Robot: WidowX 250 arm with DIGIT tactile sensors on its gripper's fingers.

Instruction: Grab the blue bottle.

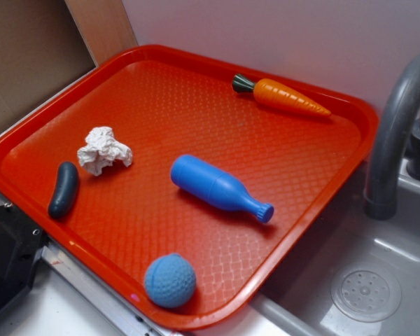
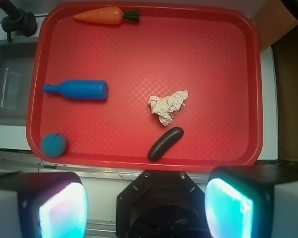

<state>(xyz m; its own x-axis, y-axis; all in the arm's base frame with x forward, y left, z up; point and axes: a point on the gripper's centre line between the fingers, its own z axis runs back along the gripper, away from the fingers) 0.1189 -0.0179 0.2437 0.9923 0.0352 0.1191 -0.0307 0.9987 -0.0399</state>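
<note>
The blue bottle [image 1: 219, 187] is seen lying on its side on a red tray [image 1: 196, 77], untouched. The end effector [image 2: 149, 208] is held high above the tray's edge, fingers spread wide and empty. Approach, descent and grasp are all judged left.

bottle [image 1: 220, 187] lying on tray [image 1: 196, 77]

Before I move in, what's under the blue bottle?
Only the red tray. The blue bottle lies on its side on the bare textured tray surface, nothing touching it. The strip directly under its body is hidden. The gripper is open, short of the tray.
</note>
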